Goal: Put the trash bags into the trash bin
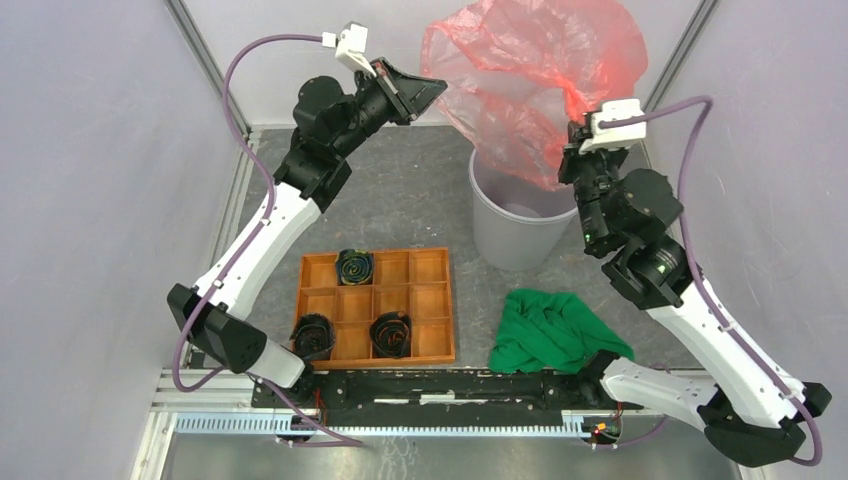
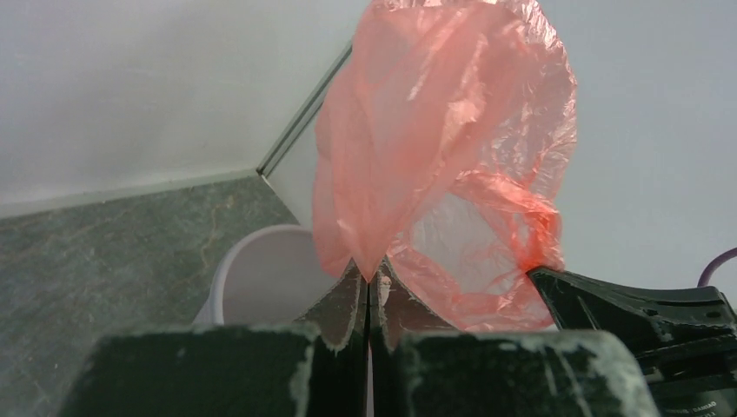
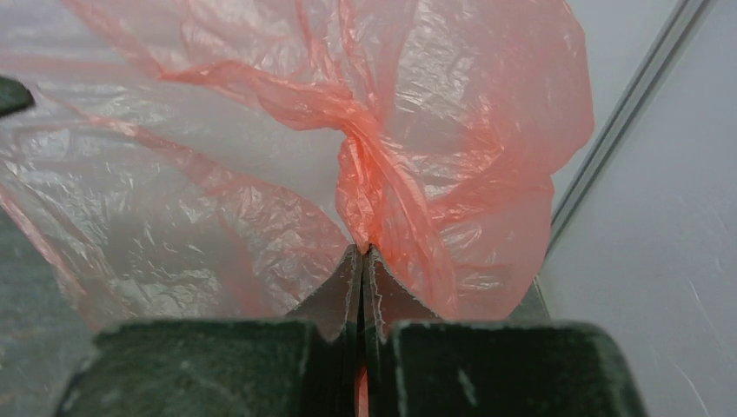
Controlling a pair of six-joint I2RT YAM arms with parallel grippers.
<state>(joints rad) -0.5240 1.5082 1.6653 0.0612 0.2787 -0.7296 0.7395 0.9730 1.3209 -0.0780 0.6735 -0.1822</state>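
The thin, wrinkly, translucent red plastic bag (image 1: 530, 80) hangs in the air, stretched between the two arms above and slightly behind the round light grey plastic bin (image 1: 515, 230), so the task is partway done at best: the bag is off the grey stone-patterned counter (image 1: 400, 200) but not yet inside the bin. The left jaws are pressed tight together on a pointed corner of the film, as the left wrist view shows, with the bag (image 2: 443, 130) ballooning upward from the pinch and the bin (image 2: 261, 278) lower and to the left. The right jaws are likewise clamped flat on a twisted, gathered strand of the bag (image 3: 391, 130). From above, the bag's lower hem overlaps the bin's far rim, but whether any film actually dips inside the opening cannot be told. What appears to be left is bringing the bulk of the bag down through the rim, letting go on both sides, and perhaps pushing the puffed film down, since it looks light and springy enough to billow back out. The rumpled green cloth (image 1: 550, 330) and the orange wooden compartment tray (image 1: 432, 300) lie near the arm bases, just in front of the bin
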